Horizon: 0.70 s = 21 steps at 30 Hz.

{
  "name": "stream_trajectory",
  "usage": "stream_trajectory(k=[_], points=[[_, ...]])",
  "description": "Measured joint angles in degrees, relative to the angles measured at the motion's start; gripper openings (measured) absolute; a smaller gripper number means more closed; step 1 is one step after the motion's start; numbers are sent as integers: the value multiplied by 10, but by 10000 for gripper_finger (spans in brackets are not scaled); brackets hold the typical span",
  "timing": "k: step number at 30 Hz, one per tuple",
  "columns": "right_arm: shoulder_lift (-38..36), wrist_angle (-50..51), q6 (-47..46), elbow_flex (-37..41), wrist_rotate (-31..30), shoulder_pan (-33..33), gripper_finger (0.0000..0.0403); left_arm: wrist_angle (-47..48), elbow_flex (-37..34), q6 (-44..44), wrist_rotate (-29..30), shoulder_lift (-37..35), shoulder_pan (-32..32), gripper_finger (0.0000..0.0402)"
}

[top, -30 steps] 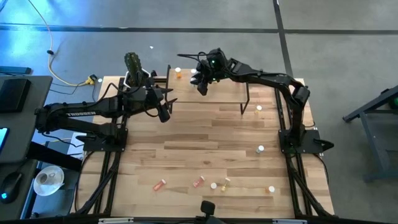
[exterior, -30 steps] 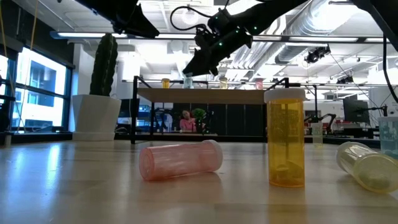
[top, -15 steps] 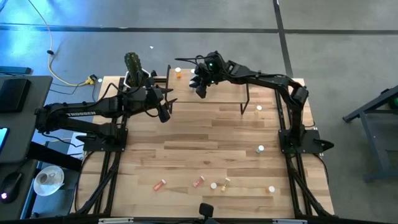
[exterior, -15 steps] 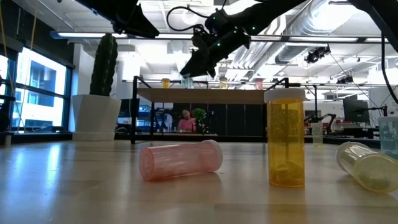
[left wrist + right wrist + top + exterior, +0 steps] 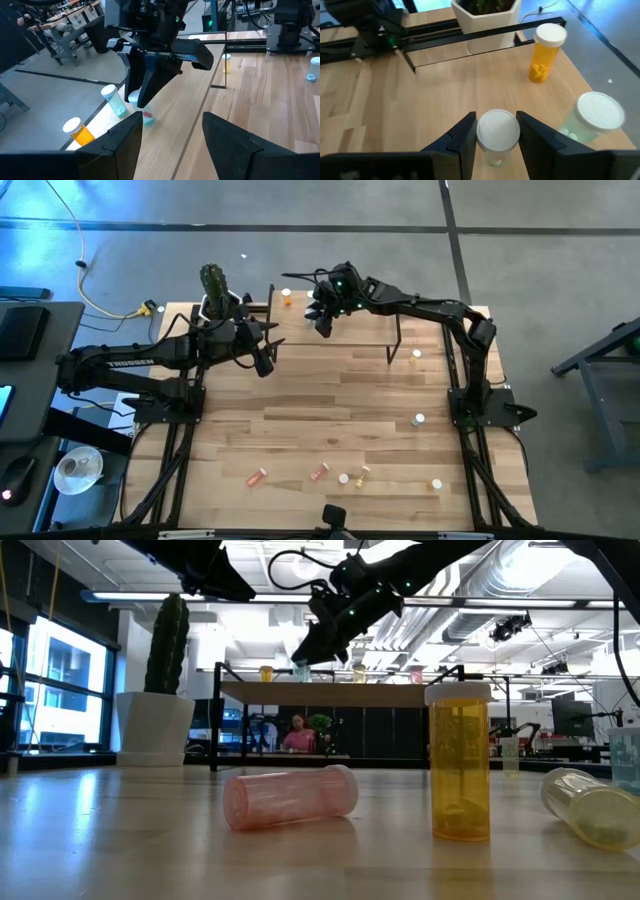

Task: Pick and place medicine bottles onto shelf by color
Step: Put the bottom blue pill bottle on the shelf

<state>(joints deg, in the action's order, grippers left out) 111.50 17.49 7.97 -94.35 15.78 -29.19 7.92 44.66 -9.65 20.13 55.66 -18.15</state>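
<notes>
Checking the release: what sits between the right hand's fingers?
A white-capped pale bottle stands between the right hand fingers on the shelf, per the right wrist view.

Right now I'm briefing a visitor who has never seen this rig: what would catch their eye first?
Probably the right gripper over the shelf at the table's far edge, a white-capped bottle between its fingers, beside a pale green bottle and an orange bottle. Up close in the low view, a pink bottle lies on its side next to an upright yellow bottle. The left gripper waits open beside the shelf.
</notes>
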Motion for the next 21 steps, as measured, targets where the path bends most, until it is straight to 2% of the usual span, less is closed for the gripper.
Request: stream_trajectory(k=[21], points=[[2, 11, 15, 2, -18, 2, 135, 0, 0, -4, 0, 0, 0, 197]])
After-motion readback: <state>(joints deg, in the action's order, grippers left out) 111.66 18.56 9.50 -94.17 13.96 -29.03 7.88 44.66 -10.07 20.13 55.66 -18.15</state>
